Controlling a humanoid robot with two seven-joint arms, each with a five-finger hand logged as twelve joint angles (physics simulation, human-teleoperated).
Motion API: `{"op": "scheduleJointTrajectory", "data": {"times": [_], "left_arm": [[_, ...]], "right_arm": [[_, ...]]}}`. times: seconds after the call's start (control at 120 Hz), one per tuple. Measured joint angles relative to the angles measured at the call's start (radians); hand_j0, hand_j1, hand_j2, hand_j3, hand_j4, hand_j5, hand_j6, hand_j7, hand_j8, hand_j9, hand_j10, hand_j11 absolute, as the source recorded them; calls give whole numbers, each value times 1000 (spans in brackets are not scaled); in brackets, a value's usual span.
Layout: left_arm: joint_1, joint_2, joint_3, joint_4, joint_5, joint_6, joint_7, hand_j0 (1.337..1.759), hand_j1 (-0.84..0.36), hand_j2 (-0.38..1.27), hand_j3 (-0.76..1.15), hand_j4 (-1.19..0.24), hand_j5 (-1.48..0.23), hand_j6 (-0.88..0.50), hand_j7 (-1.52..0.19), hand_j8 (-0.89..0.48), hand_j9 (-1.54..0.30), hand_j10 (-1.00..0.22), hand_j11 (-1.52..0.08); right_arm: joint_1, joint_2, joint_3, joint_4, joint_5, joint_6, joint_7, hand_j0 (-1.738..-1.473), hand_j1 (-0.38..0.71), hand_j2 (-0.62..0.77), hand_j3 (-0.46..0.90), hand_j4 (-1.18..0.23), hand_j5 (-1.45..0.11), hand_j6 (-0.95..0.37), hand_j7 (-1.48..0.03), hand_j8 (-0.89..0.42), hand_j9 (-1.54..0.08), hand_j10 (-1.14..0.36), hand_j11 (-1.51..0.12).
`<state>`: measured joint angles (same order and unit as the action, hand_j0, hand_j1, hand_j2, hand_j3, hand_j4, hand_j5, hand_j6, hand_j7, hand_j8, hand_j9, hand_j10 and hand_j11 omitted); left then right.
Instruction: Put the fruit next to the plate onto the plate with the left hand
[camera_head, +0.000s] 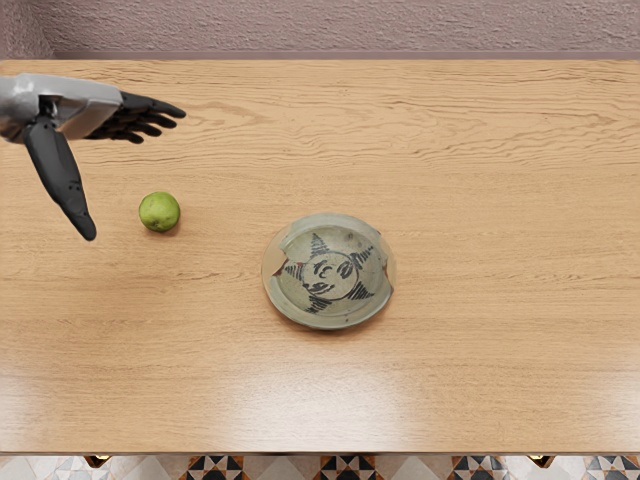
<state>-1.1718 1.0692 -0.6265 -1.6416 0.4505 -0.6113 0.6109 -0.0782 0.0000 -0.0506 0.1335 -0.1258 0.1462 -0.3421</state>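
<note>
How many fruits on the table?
1. A green fruit lies on the bare table, left of the plate and apart from it. Nothing looks hidden.

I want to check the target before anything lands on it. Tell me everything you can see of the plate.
The plate is round and shallow, ceramic-looking, with a grey-green glaze, a paler rim and a dark painted star pattern around a face-like centre. It lies flat, right way up, on the wooden table near the picture's middle. Nothing lies on it; only the table touches it. The green fruit sits apart, to its left.
</note>
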Motion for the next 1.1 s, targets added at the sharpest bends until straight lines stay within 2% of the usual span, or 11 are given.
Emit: {"op": "scheduleJointTrajectory", "data": {"times": [0.183,0.25,0.35,0.475,0.55,0.658,0.875,1.1], "left_arm": [[2,-4,-4,0,0,0,0,1658,322,5,0,-28,-31,-30,-31,-29,-31,-28,-31],[3,-49,1,0,21,0,0,1658,322,5,0,-28,-31,-29,-31,-29,-31,-27,-31],[43,-167,14,1,201,0,0,1658,322,5,0,-28,-31,-29,-31,-28,-31,-27,-31],[47,-260,69,24,436,54,0,1658,322,5,0,-27,-31,-28,-31,-28,-31,-27,-31],[47,-284,120,39,565,125,0,1658,322,5,0,-27,-31,-28,-31,-28,-31,-27,-31],[47,-298,173,56,671,209,0,1658,321,6,0,-28,-32,-29,-32,-29,-32,-28,-32],[47,-421,291,164,765,328,0,1658,318,7,0,-31,-36,-33,-36,-32,-36,-31,-36],[47,-499,401,287,807,430,0,1658,313,8,0,-36,-42,-37,-42,-37,-41,-35,-41]], "right_arm": [[-2,0,0,0,0,0,0,-1658,-349,0,0,0,0,0,0,0,0,0,0],[-3,0,0,0,0,0,0,-1658,-349,0,0,0,0,0,0,0,0,0,0],[-3,0,0,0,0,0,0,-1658,-349,0,0,0,0,0,0,0,0,0,0],[-3,0,0,0,0,-1,0,-1658,-349,0,0,0,0,0,0,0,0,0,0],[-3,0,0,-1,0,-1,0,-1658,-349,0,0,0,0,0,0,0,0,0,0],[-3,0,0,-1,0,-1,0,-1658,-349,0,0,0,0,0,0,0,0,0,0],[-2,0,0,-1,0,-1,0,-1658,-349,0,0,0,0,0,0,0,0,0,0],[-2,0,0,-1,0,-1,0,-1658,-349,0,0,0,0,0,0,0,0,0,0]]}}
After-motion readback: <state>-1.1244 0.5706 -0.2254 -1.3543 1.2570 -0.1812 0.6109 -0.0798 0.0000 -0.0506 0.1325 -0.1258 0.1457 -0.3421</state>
